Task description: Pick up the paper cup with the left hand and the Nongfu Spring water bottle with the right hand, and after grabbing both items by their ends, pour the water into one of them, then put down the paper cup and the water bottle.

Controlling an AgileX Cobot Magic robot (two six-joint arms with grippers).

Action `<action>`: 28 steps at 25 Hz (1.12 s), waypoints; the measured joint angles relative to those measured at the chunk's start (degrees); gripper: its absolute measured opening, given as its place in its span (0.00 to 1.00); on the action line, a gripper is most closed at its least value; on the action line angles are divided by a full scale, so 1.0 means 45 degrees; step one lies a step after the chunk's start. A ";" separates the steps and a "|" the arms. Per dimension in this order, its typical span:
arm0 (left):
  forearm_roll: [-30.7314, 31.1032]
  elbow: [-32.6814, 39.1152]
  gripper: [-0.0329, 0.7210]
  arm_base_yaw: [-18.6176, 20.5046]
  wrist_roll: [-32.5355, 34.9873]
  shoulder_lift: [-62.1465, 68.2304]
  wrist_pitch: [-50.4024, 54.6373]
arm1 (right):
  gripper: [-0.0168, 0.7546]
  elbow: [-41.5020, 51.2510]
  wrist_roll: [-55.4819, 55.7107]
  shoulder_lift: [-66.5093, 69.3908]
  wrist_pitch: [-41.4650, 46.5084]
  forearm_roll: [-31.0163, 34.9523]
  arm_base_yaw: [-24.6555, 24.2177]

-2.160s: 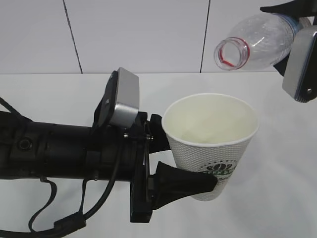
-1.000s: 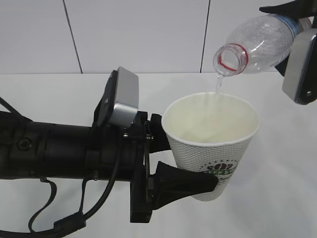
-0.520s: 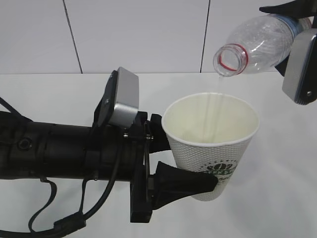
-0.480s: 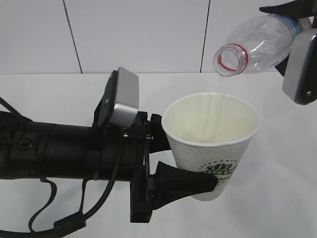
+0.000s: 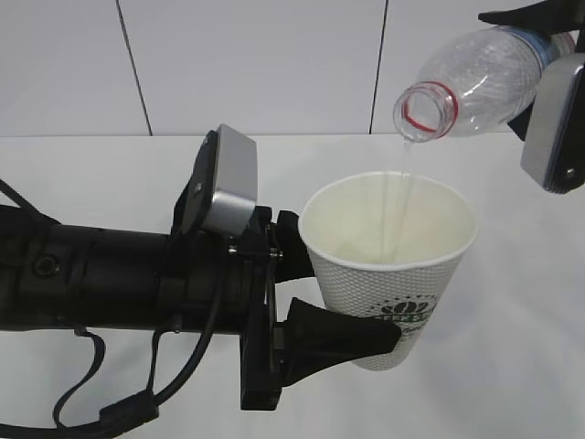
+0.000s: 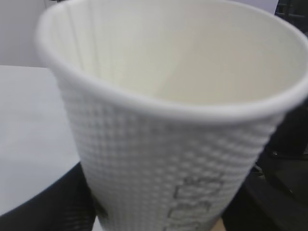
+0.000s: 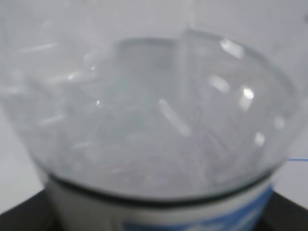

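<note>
**Water running from bottle into cup**

I see a thin stream of water (image 5: 399, 197) falling from the tilted Nongfu Spring water bottle (image 5: 471, 80) into the paper cup (image 5: 390, 265) below. My left hand (image 5: 352, 311) is clamped around the upright cup's lower body; my right hand (image 5: 548, 101) grips the bottle's far end, above the white table (image 5: 521, 366).

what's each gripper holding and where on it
Left gripper holds the paper cup by its lower half. Right gripper holds the tilted water bottle by its base end.
</note>
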 joint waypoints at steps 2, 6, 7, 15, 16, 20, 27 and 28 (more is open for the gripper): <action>0.0000 0.0000 0.74 0.0000 0.0000 0.0000 0.0021 | 0.65 0.0000 0.0000 0.0000 0.0000 0.0000 0.0000; 0.0000 0.0000 0.74 0.0000 0.0000 0.0000 0.0105 | 0.65 0.0000 0.0000 0.0000 0.0000 0.0000 0.0000; 0.0000 0.0000 0.74 0.0000 0.0000 0.0000 0.0199 | 0.65 0.0000 0.0000 0.0000 0.0000 0.0000 0.0000; -0.0125 0.0000 0.73 0.0000 0.0000 0.0000 0.0649 | 0.65 0.0000 0.0000 0.0000 0.0000 0.0000 0.0000; -0.0159 0.0000 0.73 0.0000 0.0000 0.0000 0.0649 | 0.65 0.0000 0.0000 0.0000 0.0000 0.0000 0.0000; -0.0285 0.0000 0.73 0.0000 0.0000 0.0000 0.0675 | 0.65 0.0000 0.0000 0.0000 0.0000 0.0000 0.0000; -0.0306 0.0000 0.73 0.0000 0.0000 0.0000 0.0848 | 0.65 0.0000 -0.0025 0.0000 0.0000 0.0000 0.0000; -0.0306 0.0000 0.73 0.0000 0.0000 0.0000 0.0848 | 0.65 0.0000 -0.0025 0.0000 0.0000 0.0000 0.0000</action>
